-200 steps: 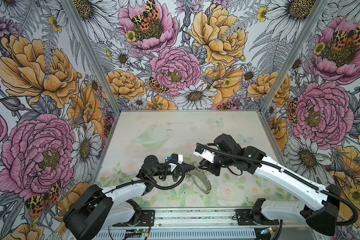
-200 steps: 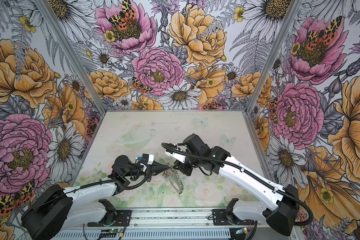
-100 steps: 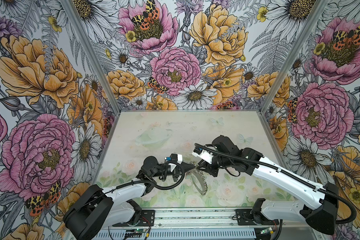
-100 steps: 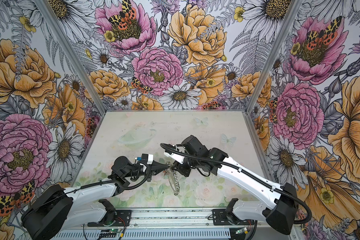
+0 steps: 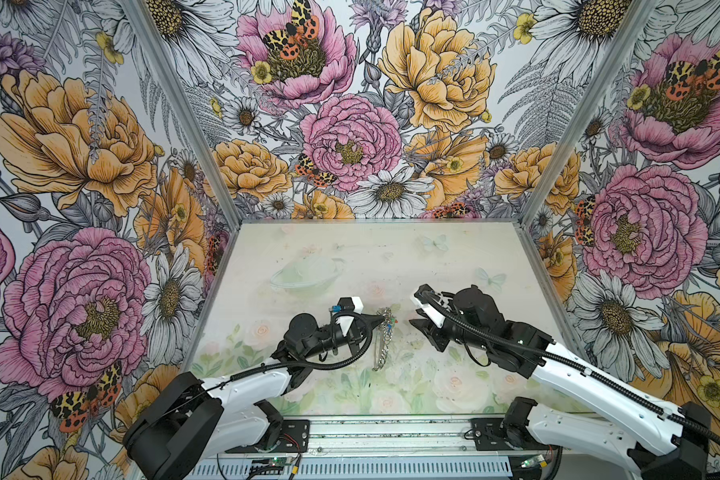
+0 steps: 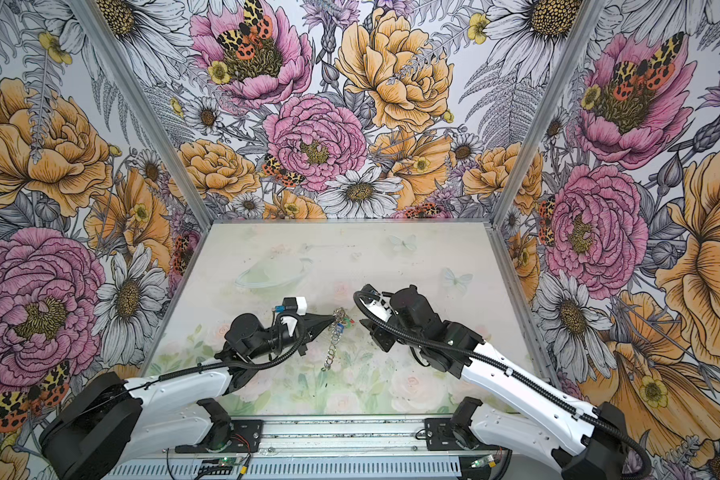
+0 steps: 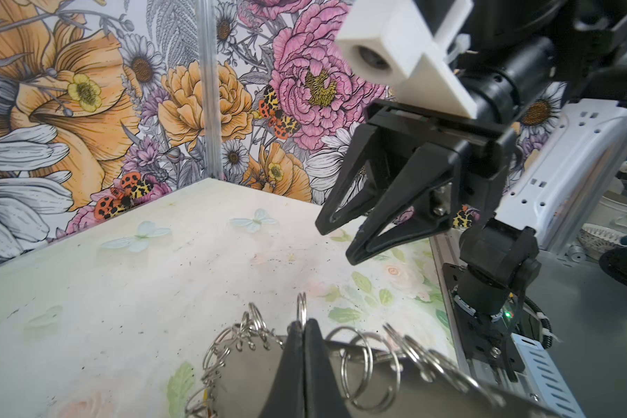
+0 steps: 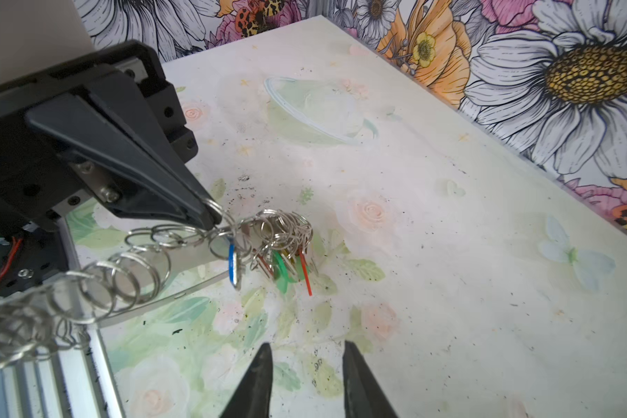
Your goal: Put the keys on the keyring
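"Which arm has the hoop?"

"The left claw [image 5: 385, 321]. Its jaws are pressed right together on the rim of the keyring [image 5: 378, 349], that large flat grey metal hoop fringed with small silver wire loops. From above it's edge-on, so it looks like a chain hanging down from the claw."

"And where are the keys?"

"The keys [image 8: 283, 267] are small oblong plastic tags in blue, green and red on silver rings. They dangle in a bunch from the hoop's loops, just past the left claw's tips, above the pale flower-printed desk [image 5: 391, 257]."

"Is the hoop resting on the desk?"

"No, its lower edge hangs clear of it."

"What about the other arm?"

"The right claw [image 7: 339, 239] is partly open, with a plain gap between its black fingers and nothing in it. It points at the bunch from the opposite side, near it but apart."
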Motion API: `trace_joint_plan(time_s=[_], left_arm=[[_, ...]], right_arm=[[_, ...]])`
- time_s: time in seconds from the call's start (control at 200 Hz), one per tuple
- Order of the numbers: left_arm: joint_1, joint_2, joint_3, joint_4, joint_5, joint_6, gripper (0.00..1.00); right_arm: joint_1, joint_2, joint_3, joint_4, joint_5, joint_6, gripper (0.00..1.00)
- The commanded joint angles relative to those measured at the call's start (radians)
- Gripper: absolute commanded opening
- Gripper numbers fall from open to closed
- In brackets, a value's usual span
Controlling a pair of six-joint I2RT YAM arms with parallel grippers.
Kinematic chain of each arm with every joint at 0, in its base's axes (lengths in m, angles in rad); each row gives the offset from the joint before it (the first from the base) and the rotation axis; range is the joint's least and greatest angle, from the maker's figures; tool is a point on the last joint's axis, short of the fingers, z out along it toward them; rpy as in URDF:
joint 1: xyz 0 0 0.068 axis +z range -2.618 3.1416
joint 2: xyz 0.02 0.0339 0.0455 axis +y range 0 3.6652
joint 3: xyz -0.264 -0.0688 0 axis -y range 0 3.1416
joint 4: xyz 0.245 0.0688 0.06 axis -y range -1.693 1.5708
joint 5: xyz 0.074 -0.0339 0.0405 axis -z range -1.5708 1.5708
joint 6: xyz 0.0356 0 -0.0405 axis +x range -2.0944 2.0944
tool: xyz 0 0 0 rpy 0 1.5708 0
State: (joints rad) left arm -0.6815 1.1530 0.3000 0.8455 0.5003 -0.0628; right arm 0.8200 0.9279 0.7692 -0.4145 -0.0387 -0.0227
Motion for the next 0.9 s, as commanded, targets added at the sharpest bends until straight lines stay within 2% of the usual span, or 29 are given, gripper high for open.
trace_joint_plan(time_s=[0.0,0.105,0.175,0.28,0.425,0.656,0.896], left_arm=[[-0.009,-0.017,0.055,-0.041,-0.176,-0.050,0.00],[-0.012,0.001,0.105,-0.130,-0.296,-0.092,0.00],[-0.012,0.016,0.148,-0.206,-0.356,-0.125,0.00],[-0.013,0.046,0.184,-0.232,-0.349,-0.140,0.00],[-0.018,0.060,0.195,-0.223,-0.359,-0.160,0.00],[-0.025,0.081,0.229,-0.225,-0.367,-0.218,0.00],[-0.056,0.063,0.254,-0.234,-0.383,-0.258,0.00]], right_arm=[[-0.006,-0.043,-0.091,0.190,0.066,0.050,0.36],[-0.003,-0.054,-0.191,0.324,-0.016,0.096,0.35],[0.002,-0.067,-0.299,0.511,-0.046,0.164,0.35],[0.017,-0.064,-0.437,0.781,-0.041,0.229,0.35],[0.060,-0.009,-0.559,1.051,0.017,0.198,0.36],[0.068,0.181,-0.652,1.330,-0.061,0.216,0.38],[0.071,0.364,-0.677,1.569,-0.007,0.237,0.38]])
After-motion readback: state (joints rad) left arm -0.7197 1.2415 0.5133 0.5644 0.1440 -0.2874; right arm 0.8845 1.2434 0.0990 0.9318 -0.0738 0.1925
